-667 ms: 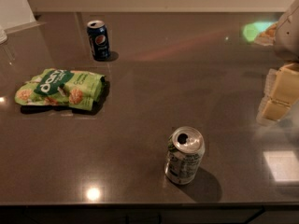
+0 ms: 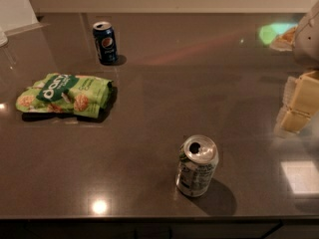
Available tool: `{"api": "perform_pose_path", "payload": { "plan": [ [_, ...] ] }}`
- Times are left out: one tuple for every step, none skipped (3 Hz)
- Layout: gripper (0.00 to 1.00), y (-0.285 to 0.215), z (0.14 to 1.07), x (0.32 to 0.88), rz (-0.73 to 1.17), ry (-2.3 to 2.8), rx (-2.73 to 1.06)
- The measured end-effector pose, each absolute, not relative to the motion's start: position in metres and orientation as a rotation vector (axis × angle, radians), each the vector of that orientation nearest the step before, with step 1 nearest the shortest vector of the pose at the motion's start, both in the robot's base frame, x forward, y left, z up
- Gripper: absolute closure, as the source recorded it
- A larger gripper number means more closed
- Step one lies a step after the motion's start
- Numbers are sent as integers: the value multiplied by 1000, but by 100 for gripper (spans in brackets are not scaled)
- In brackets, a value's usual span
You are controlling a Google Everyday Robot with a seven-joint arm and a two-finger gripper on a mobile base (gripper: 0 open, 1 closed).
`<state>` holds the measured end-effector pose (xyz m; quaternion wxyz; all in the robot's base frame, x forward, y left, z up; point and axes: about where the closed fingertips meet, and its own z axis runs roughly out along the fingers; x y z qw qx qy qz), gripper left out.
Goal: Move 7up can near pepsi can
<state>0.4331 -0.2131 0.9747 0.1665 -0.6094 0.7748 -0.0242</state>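
dark glossy surface (image 2: 164, 83), three items on it. 7up can (image 2: 197, 166) stands upright near the front edge, a bit right of centre, silver top with the opening showing, shadow falling to its right. pepsi can (image 2: 105, 43) stands upright near the far edge, toward the far left corner, logo facing the camera. the two cans are well apart, roughly diagonal across the surface. a green snack bag (image 2: 64, 94) with white lettering lies flat by the left edge, between the cans in depth, nearer the pepsi can, touching neither can.

pincer (image 2: 295, 107) sits at the right edge of the surface, about mid-depth, cream-coloured blocks partly cut off by the frame, with a grey arm part (image 2: 308, 39) above it. it's well apart from the 7up can and holds nothing that shows. cannot tell if the pincer is spread or pressed together.

green light patch (image 2: 276, 33) reflects near the far right corner, a pale square glare (image 2: 300, 177) near the front right corner.
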Motion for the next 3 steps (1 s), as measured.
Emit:
{"api": "perform_pose_path", "payload": {
  "plan": [
    [0, -204, 971, 420, 5, 2141, -1761],
    [0, -151, 928, 365, 324, 1903, -1845],
    [0, -132, 922, 358, 382, 1874, -1823]
  ]
}}
